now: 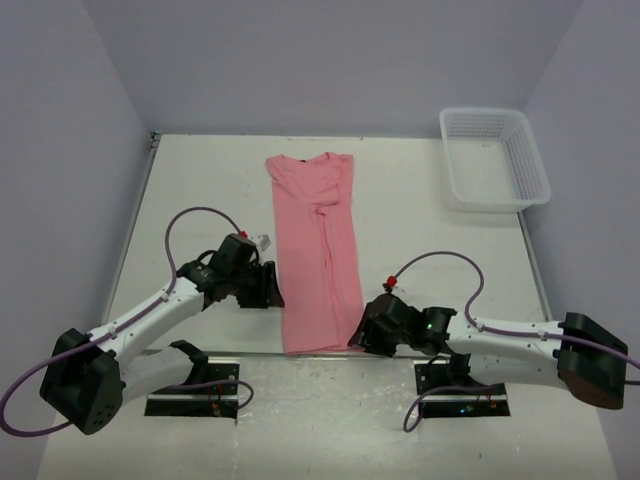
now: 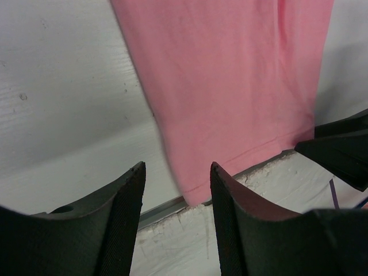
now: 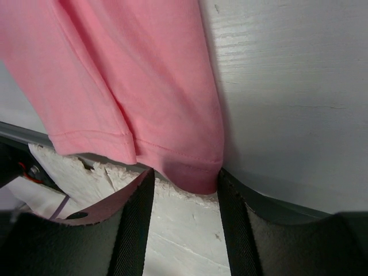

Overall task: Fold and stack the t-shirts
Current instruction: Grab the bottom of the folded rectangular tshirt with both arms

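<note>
One salmon-pink t-shirt [image 1: 316, 255] lies on the table as a long narrow strip, collar at the far end and hem at the near edge. My left gripper [image 1: 268, 286] sits just left of the strip's lower half. In the left wrist view it [image 2: 177, 169] is open and empty, with the t-shirt's [image 2: 230, 86] hem corner just ahead. My right gripper [image 1: 358, 338] is at the hem's right corner. In the right wrist view it [image 3: 185, 175] is open, and the t-shirt's [image 3: 138, 80] hem corner droops over the table edge between the fingertips.
A white mesh basket [image 1: 492, 204] stands at the far right of the table. A metal strip [image 2: 161, 210] runs along the table's near edge under the hem. Both arm bases are bolted below that edge.
</note>
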